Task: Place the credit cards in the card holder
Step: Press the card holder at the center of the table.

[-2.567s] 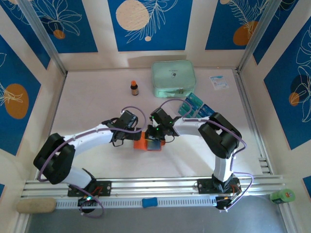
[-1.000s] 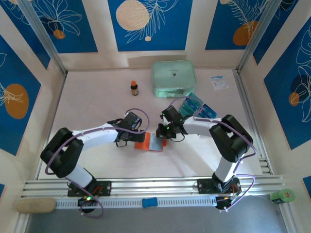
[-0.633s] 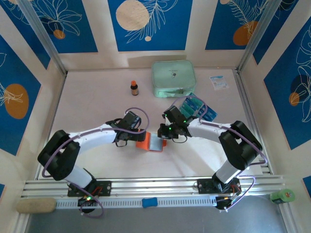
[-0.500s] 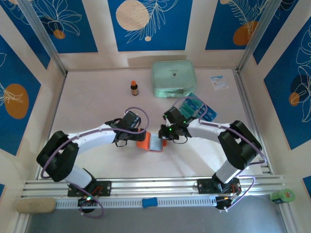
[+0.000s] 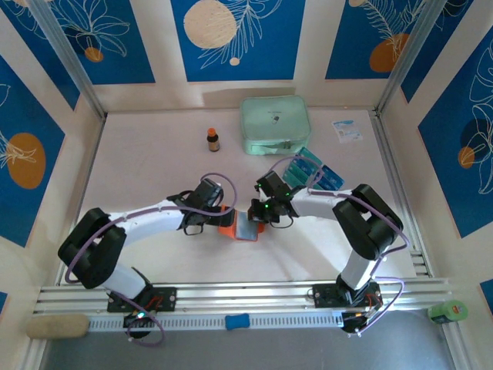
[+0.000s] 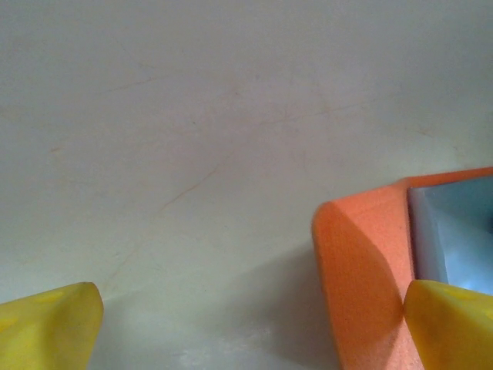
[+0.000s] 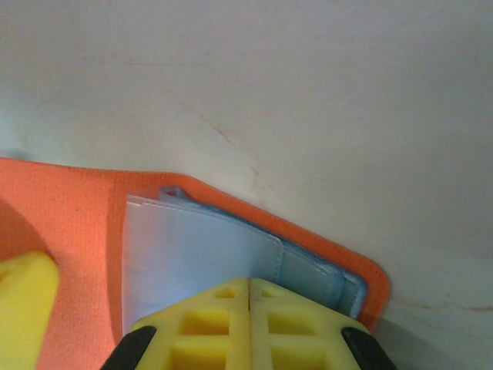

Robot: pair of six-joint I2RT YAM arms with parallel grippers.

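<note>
The orange card holder (image 5: 229,224) lies open at mid-table, its pale blue sleeves (image 5: 248,228) facing up. My left gripper (image 5: 219,221) is open at its left side; in the left wrist view one yellow fingertip (image 6: 451,324) rests on the holder's orange edge (image 6: 362,262) and the other (image 6: 46,324) is on bare table. My right gripper (image 5: 259,213) is shut, its yellow fingers (image 7: 249,324) closed together over the sleeves (image 7: 200,247) with nothing visible between them. A stack of teal credit cards (image 5: 330,177) lies to the right, partly behind the right arm.
A mint-green zip case (image 5: 275,125) stands at the back centre with a small brown bottle (image 5: 212,139) to its left. A white paper slip (image 5: 347,129) lies at back right. An aluminium rail (image 5: 397,181) borders the table's right side.
My right gripper pulled back off the holder toward the right, then came down-left onto its right edge again. The left gripper edged slightly right along the holder's left side.
</note>
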